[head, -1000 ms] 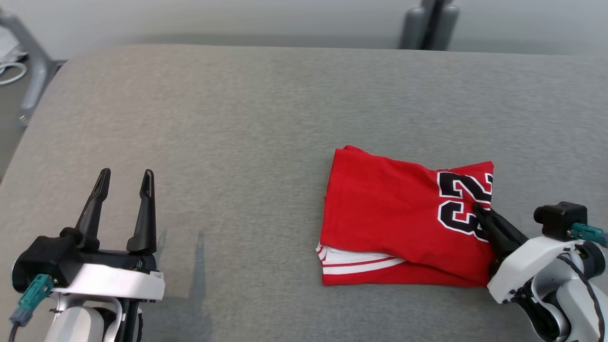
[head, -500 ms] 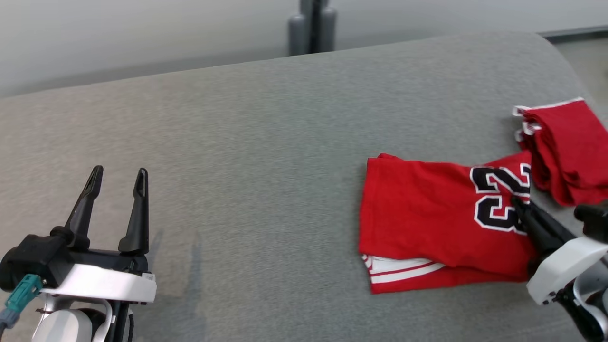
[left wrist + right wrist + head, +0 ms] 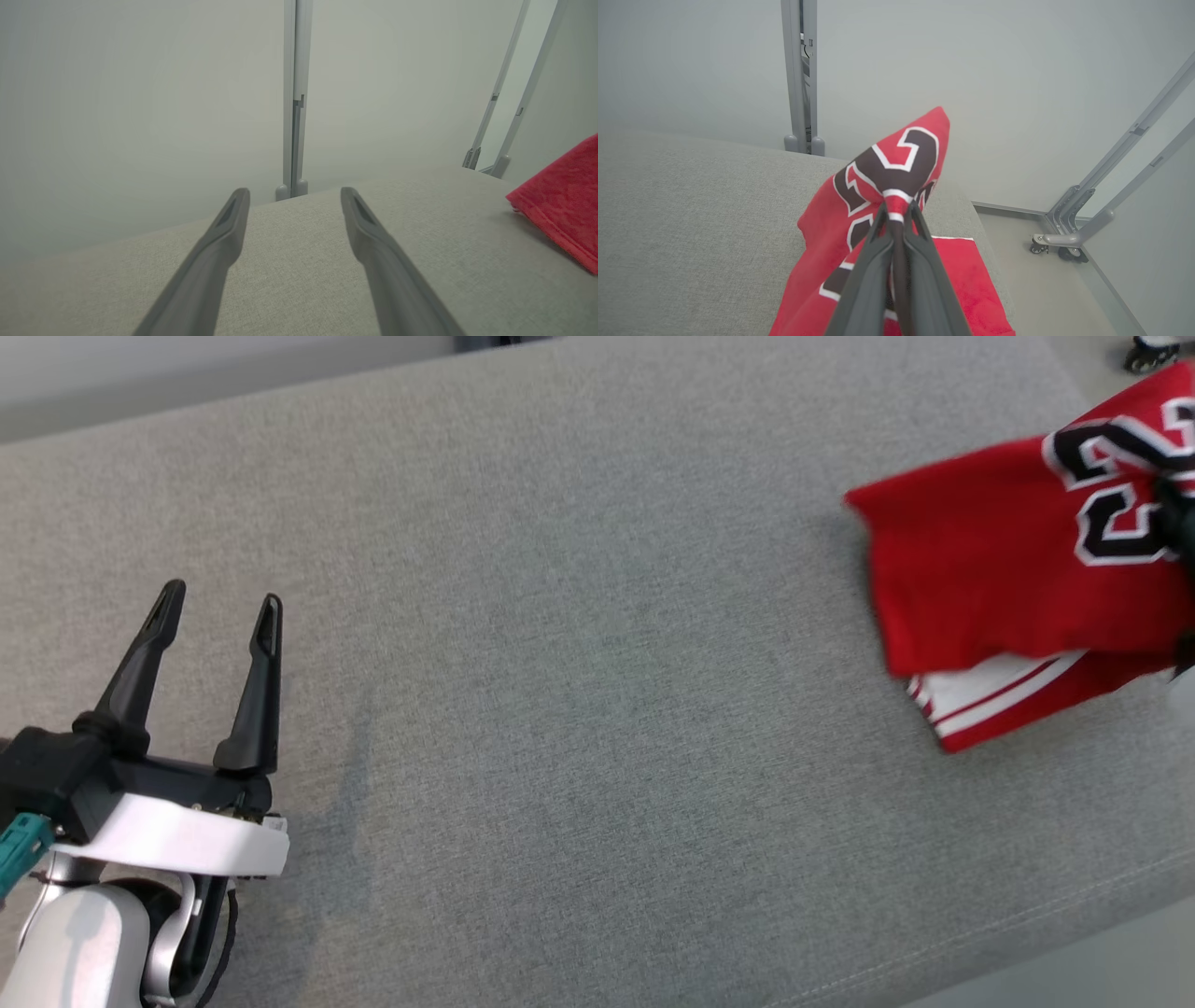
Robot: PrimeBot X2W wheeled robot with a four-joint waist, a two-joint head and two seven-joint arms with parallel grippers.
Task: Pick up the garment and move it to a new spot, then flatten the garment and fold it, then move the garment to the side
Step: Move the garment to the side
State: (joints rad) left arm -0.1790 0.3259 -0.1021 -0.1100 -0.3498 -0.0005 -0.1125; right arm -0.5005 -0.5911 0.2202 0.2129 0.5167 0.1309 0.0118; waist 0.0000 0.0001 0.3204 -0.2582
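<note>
The right claw (image 3: 896, 211) is clamped shut on the numbered edge of the folded red jersey with black-and-white numerals (image 3: 896, 158). A second ago that edge lay flat on the grey fabric-covered surface (image 3: 560, 663); now it stands up in a peak, the rest trailing down near the surface's right end. The final move aside looks under way. The fold holds together, white-striped hem peeking out beneath. The left claw (image 3: 222, 595) hovers spread wide and empty, well apart from the jersey

Probably a lab: bare partition panels (image 3: 140, 93), castered frame (image 3: 1073, 239), padded table (image 3: 597, 663).
</note>
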